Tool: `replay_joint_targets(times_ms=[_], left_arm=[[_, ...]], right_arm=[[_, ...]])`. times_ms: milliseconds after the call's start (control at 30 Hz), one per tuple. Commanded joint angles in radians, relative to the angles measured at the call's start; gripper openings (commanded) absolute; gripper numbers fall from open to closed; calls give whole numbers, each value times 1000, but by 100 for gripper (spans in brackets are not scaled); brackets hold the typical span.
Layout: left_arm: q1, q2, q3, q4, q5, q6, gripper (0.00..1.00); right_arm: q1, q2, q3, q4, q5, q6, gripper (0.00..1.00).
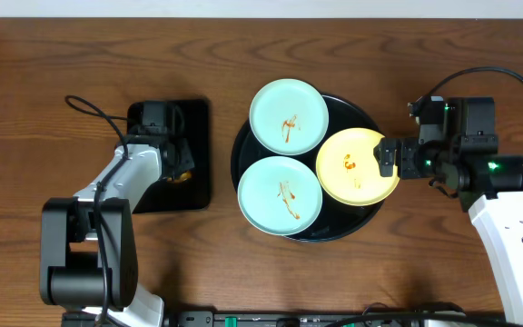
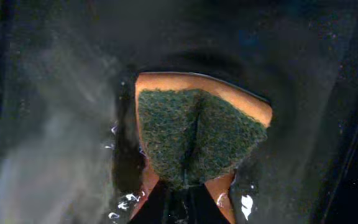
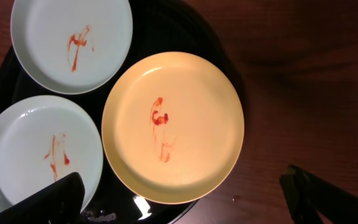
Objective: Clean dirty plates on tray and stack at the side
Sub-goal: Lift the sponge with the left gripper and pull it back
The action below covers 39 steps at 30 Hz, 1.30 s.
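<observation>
- Where the left wrist view is cut off at its lower edge, only dark stubs of the left gripper [image 2: 178, 206] are seen. It is closed on a sponge [image 2: 197, 134], whose green scouring face is creased down the middle and edged in orange.
- Rectangular black tray [image 1: 198, 136]: placed left of centre in the overhead view and largely covered by the left arm. Its wet surface is blurred by glare in the wrist view.
- Right gripper [image 3: 180, 180]: the fingers are spread wide and nothing is held. Only the tips are shown, at the lower corners of its wrist view.
- Yellow plate [image 1: 357, 165]: set on the right of the round black tray [image 1: 241, 145], smeared red, its right edge just beside the right gripper.
- Upper mint plate [image 1: 289, 115]: smeared, jutting past the tray's upper rim.
- Lower mint plate [image 1: 280, 195]: smeared, at the tray's lower left. Whether the yellow plate overlaps it cannot be told.
- Tabletop [image 1: 425, 272]: wood grain is shown between the two trays and along the top of the frame.
</observation>
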Motion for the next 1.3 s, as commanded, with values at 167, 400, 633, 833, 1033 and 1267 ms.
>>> replay_joint_targets(times_ms=[167, 400, 633, 833, 1033, 1267], left_arm=[[0, -129, 14, -26, -21, 50, 7], [0, -287, 14, -37, -21, 50, 7], [0, -365, 14, -60, -21, 51, 7], [0, -389, 14, -24, -21, 96, 7], [0, -389, 14, 114, -62, 190, 8], [0, -391, 14, 320, -96, 277, 8]], right_arm=[[2, 1, 22, -3, 3, 3, 99], [2, 0, 22, -3, 3, 3, 99], [2, 1, 22, -3, 3, 3, 99], [2, 1, 22, -3, 6, 3, 99], [2, 1, 22, -3, 6, 3, 99], [2, 1, 22, -3, 6, 3, 99]])
